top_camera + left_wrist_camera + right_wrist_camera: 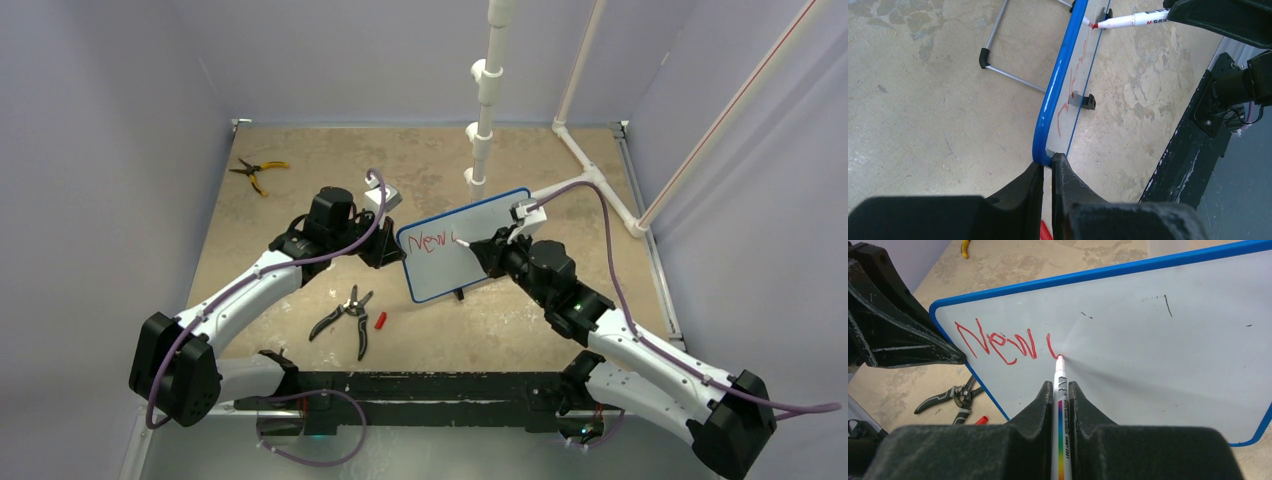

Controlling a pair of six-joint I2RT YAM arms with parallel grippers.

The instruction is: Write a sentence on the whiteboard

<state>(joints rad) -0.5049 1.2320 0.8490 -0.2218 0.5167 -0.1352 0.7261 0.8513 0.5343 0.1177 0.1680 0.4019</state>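
1. Your left arm point(250, 285) reaches forward to the left edge of the whiteboard point(445, 275), with the wrist turned toward it.
2. Your left gripper point(1047, 161) is clamped on that edge's frame, its fingers nearly together.
3. Your right arm point(640, 345) comes in from the whiteboard's right side, with the forearm angled toward its face.
4. Your right gripper point(1062, 386) pinches a marker point(1060, 371), whose tip touches the whiteboard's face.
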